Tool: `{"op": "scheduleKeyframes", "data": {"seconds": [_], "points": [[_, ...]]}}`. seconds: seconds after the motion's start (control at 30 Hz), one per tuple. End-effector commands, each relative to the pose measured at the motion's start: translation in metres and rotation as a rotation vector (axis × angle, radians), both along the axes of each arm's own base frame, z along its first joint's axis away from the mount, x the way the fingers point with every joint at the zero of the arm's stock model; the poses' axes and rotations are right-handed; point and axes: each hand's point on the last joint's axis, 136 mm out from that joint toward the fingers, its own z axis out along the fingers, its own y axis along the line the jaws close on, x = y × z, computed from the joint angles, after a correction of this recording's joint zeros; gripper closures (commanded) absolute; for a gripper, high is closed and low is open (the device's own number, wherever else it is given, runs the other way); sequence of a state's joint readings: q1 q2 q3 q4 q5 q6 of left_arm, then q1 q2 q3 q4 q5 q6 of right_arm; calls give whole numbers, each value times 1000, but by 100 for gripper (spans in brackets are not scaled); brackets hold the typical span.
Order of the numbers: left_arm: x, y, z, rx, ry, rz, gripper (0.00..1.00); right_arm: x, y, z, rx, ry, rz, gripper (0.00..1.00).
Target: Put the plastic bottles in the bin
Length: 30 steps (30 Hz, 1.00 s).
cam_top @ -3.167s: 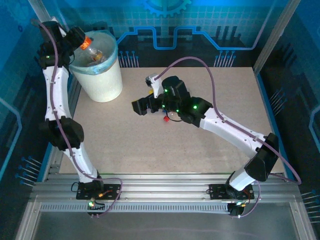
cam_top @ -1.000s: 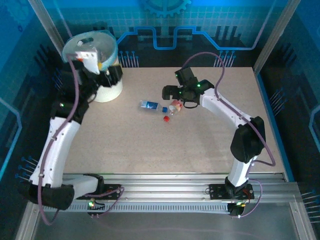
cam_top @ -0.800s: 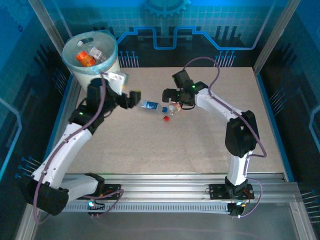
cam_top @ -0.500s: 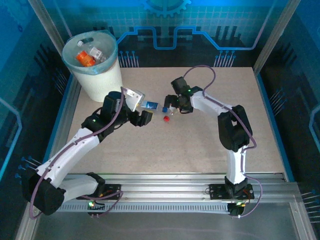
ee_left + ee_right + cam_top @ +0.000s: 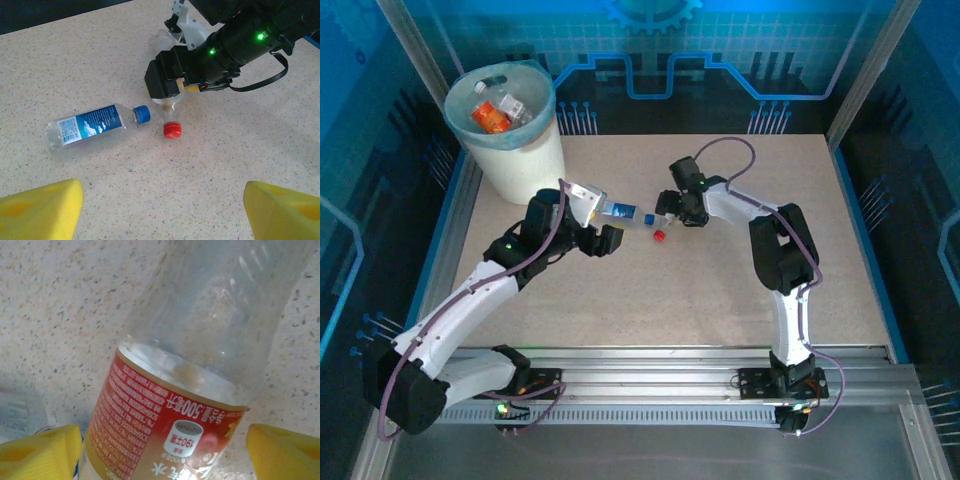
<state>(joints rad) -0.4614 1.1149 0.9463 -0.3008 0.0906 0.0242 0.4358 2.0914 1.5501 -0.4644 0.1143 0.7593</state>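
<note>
Around the red-label bottle (image 5: 170, 390), the right gripper (image 5: 162, 452) sat wide open, straddling it, not clamped. Just beside that bottle lay the blue-label bottle (image 5: 90, 127) on its side, the left gripper (image 5: 161, 210) hovering near it, wide open and empty; the bin (image 5: 525, 165) stood well apart from it.

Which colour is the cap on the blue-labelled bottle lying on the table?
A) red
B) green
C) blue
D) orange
C: the left wrist view shows the blue-labelled bottle on its side, ending in a blue cap; the red cap sits beside it.
</note>
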Motion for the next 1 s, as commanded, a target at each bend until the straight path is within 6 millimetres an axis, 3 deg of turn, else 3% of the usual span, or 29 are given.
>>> {"op": "scheduleKeyframes", "data": {"seconds": [0.0,0.23,0.6,0.77,0.97], "points": [[1,-1,29,-44,-57,17,16,-1,-8,-14,39,25,-25,19],[5,1,39,-54,-61,40,16,-8,-22,-11,71,14,-38,31],[21,13,59,-121,14,214,15,-35,-27,43,108,-88,38,43],[33,15,74,-231,89,278,11,-55,-12,81,189,-182,140,43],[51,16,92,-552,219,238,12,-89,28,165,323,-451,378,45]]}}
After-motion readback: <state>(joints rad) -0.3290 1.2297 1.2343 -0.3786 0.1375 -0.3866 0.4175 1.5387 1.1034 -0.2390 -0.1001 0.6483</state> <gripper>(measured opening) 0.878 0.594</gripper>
